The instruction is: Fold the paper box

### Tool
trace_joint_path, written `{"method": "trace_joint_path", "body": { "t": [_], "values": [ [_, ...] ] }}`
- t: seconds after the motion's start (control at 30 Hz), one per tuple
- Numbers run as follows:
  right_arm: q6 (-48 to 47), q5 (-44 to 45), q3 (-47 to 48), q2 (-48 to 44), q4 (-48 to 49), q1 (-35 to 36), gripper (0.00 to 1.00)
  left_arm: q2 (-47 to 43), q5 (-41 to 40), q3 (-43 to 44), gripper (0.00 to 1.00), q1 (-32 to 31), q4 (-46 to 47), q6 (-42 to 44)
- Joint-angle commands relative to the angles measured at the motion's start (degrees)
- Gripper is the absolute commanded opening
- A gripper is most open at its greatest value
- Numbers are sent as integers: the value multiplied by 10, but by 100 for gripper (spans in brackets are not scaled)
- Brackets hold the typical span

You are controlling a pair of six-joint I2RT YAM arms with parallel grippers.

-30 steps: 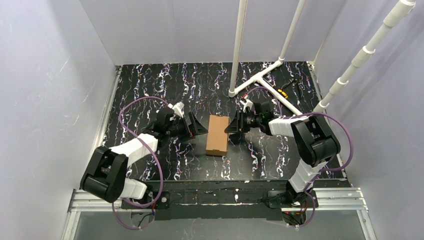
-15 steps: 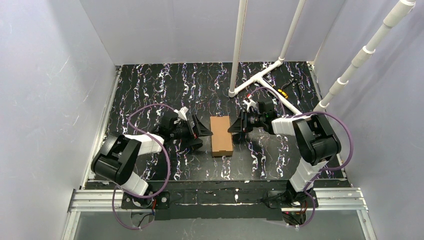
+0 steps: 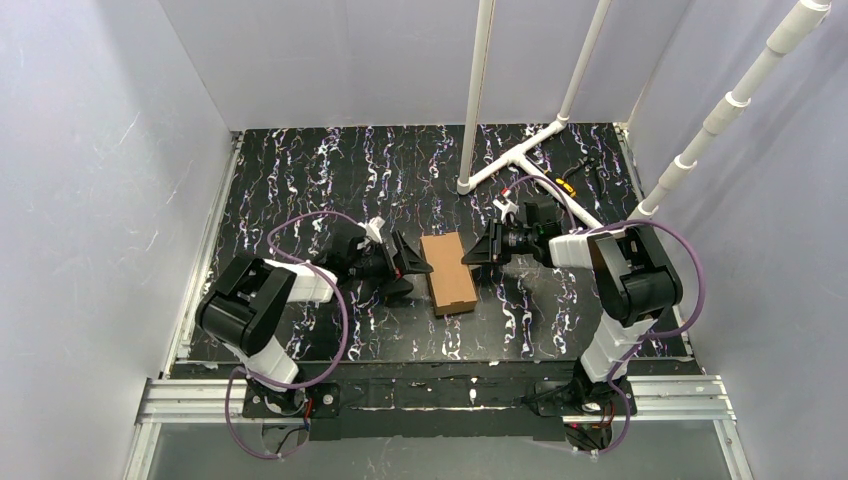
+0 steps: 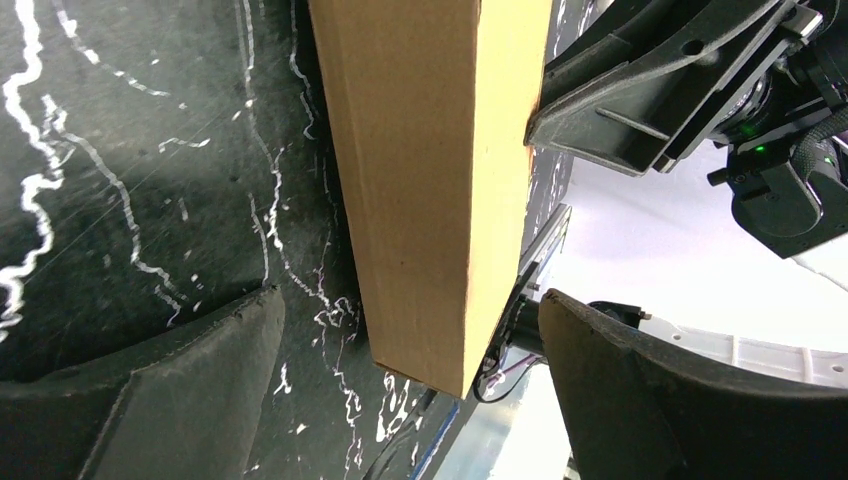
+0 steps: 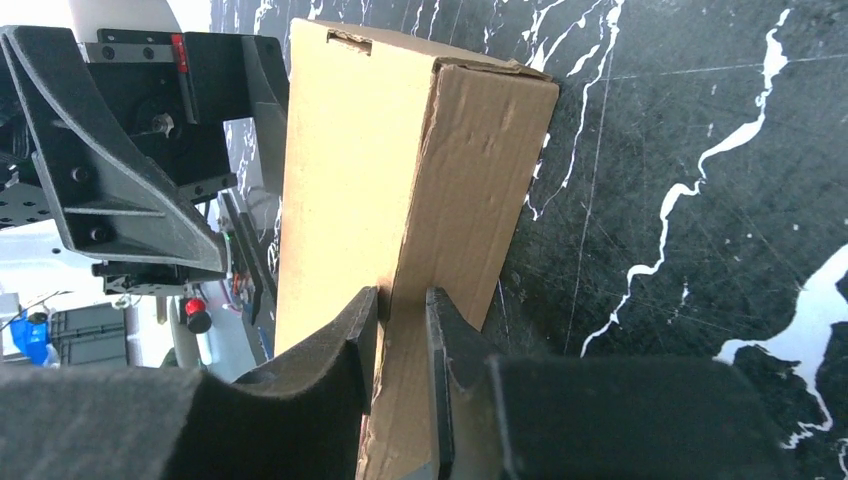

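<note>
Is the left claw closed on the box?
No: in the left wrist view the left claw is wide open, and its fingers show gaps on both sides of the box.

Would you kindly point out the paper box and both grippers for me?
paper box (image 3: pixel 448 272): top external view, middle of its top face.
left gripper (image 4: pixel 410 298): left wrist view, midway between its fingertips.
right gripper (image 5: pixel 402 302): right wrist view, midway between its fingertips.

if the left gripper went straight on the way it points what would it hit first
The paper box: its long side lies straight ahead of the open left gripper, apparently nothing between.
</note>
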Motion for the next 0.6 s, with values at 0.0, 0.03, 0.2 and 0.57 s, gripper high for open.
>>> {"method": "trace_joint_path", "body": {
  "t": [0.0, 0.03, 0.2, 0.57],
  "values": [
    [-23, 28, -21, 28, -17, -17, 29, 16, -7, 25, 98, -16, 5, -2],
    [-22, 26, -21, 29, -17, -17, 29, 20, -8, 27, 98, -19, 7, -5],
    [-18, 23, -22, 31, -13, -24, 29, 33, -23, 27, 98, -30, 16, -20],
    [-8, 12, -20, 40, -8, -31, 29, 66, -57, 20, 98, -53, 87, -72]
  ]
}}
